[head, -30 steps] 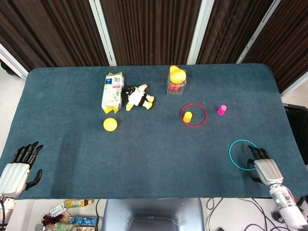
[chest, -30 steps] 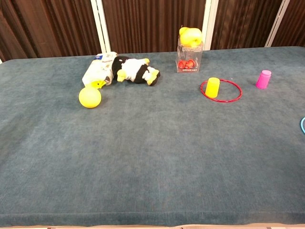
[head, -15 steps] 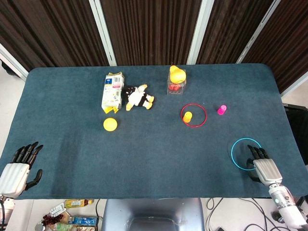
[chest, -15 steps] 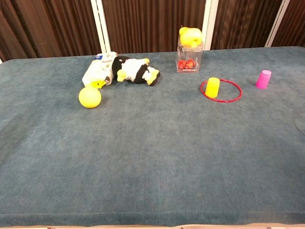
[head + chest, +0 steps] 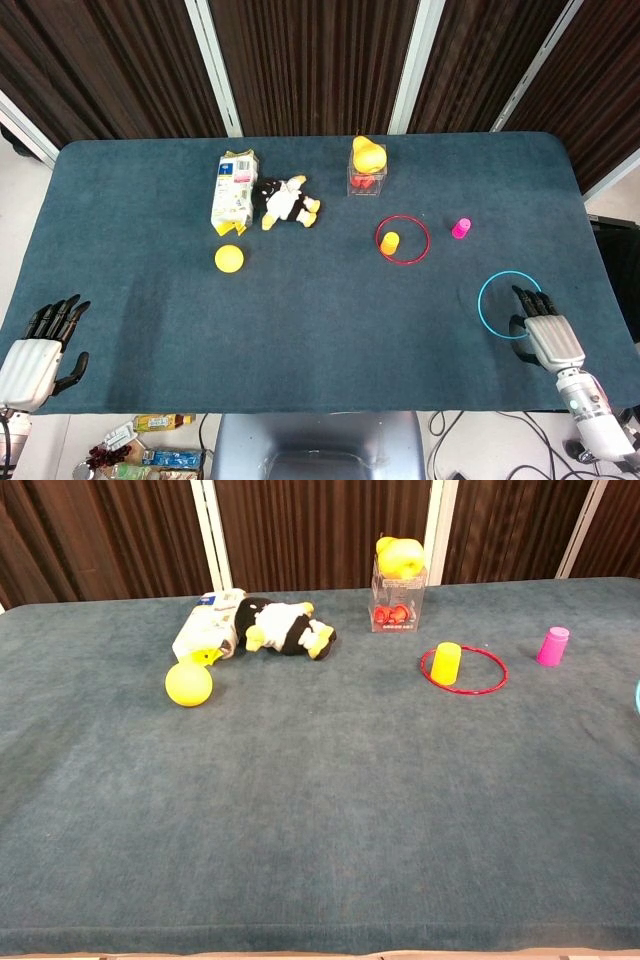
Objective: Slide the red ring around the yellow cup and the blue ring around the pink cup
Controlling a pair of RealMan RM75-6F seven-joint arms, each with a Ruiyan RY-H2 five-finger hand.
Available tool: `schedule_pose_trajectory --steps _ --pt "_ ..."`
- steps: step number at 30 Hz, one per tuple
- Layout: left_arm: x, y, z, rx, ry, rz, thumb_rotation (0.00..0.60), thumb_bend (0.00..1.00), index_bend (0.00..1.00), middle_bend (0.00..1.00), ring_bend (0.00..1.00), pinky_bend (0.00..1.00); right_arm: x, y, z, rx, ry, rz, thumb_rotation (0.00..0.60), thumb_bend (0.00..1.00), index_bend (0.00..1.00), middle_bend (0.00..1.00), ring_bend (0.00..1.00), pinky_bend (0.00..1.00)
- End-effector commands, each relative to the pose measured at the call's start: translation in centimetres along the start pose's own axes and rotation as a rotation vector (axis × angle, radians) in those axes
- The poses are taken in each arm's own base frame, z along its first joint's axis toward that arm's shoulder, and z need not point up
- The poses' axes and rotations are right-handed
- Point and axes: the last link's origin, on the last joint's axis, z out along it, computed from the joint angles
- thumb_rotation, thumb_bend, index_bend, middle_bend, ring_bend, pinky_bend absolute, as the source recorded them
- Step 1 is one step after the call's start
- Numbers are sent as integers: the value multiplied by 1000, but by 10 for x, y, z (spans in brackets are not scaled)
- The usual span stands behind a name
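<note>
Head view: the right hand (image 5: 541, 327) lies flat, fingers together and reaching inside the blue ring (image 5: 510, 304), gripping nothing. The pink cup (image 5: 460, 228) stands beyond it, further left. The left hand (image 5: 40, 347) rests open, empty.

Chest view: the red ring (image 5: 463, 669) encircles the yellow cup (image 5: 446, 663).

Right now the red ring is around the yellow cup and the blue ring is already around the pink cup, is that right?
Only half right. In the head view the red ring does circle the yellow cup, but the blue ring lies apart from the pink cup, nearer the table's front edge, with the right hand at its rim.
</note>
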Motion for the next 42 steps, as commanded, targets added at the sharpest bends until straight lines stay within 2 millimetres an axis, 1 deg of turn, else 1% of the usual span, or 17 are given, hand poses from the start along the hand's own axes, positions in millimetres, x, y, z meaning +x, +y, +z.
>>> schedule_pose_trajectory --steps 1,5,6,9,11,15,19,24,26,29,32,35,37,38,39,41,42 --pt "0 0 0 0 -1 1 600 473 0 0 0 86 21 -4 22 12 43 13 600 495 764 71 0 0" --pt "-1 1 1 1 -4 5 600 472 0 0 0 85 49 -12 61 14 84 16 600 495 764 71 0 0" --pt "-2 1 2 2 -6 7 600 473 0 0 0 86 56 -15 73 11 89 19 600 495 764 71 0 0" --pt "-3 1 3 5 -8 9 600 472 0 0 0 85 68 -25 101 6 81 33 600 494 764 71 0 0" --pt "-3 1 4 11 -10 11 600 473 0 0 0 85 72 -32 119 4 68 45 600 495 764 72 0 0" --pt "-3 -1 6 20 -13 12 600 473 0 0 0 85 73 -41 143 -10 46 37 600 495 764 78 0 0" --pt "-4 -2 8 27 -16 12 600 473 0 0 0 86 68 -46 157 -27 17 31 600 495 751 78 0 0" --pt "-5 -2 10 31 -24 13 600 472 0 0 0 86 62 -50 165 -26 1 27 600 495 633 78 0 0" --pt "-4 -2 10 32 -24 12 600 472 0 0 0 86 61 -49 165 -27 3 31 600 494 606 78 0 0" --pt "-4 -2 10 31 -23 11 600 472 0 0 0 87 63 -45 162 -24 15 36 600 494 581 78 0 0" --pt "-4 -2 10 28 -24 10 600 473 0 0 0 87 66 -39 153 -17 38 49 600 495 551 78 0 0" --pt "-2 -1 8 23 -15 6 600 473 0 0 0 87 70 -34 128 15 97 87 600 495 510 77 0 0" --pt "-1 -1 7 22 -4 4 600 473 0 0 0 87 71 -32 94 43 150 115 600 494 455 72 0 0" --pt "0 -1 7 20 2 2 600 473 0 0 0 87 70 -31 77 46 161 118 600 494 407 58 0 0" --pt "1 -1 7 17 9 1 600 472 0 0 0 87 67 -30 53 34 158 111 600 494 338 35 0 0" --pt "1 -1 7 12 20 1 600 472 0 0 0 87 65 -30 15 -4 140 78 600 464 198 5 0 0" --pt "2 -1 7 10 27 0 600 473 0 0 0 87 64 -33 -11 -34 141 50 600 440 128 0 0 0"
